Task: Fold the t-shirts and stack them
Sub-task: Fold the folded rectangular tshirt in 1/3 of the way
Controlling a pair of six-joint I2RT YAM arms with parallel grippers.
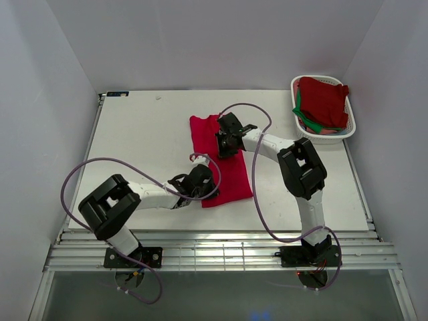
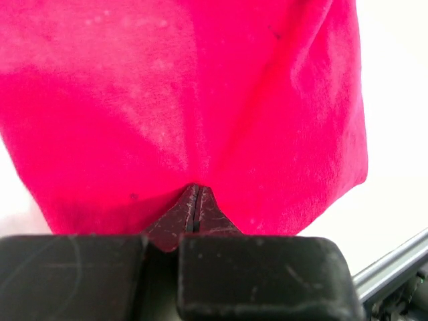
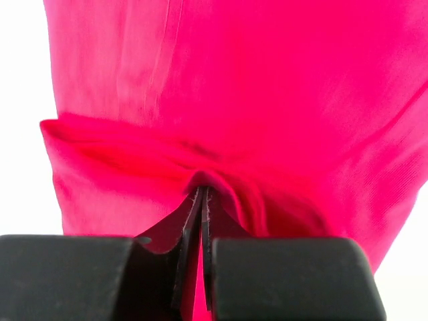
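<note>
As the crimson t-shirt [image 1: 235,179] at frame centre is pinched by the left gripper [image 2: 195,198] and the right gripper [image 3: 202,195], both ends are best carried over evenly.

Bright even light; wrist close-ups soft, overexposed.

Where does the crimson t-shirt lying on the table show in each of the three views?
Top external: the crimson t-shirt lies mid-table as a long strip.
Left wrist: it fills the upper frame, with the left tool shut on its edge.
Right wrist: it fills nearly the whole frame, with the right tool shut on a fold.
Shared landmark: the white table borders the cloth in every view.
</note>
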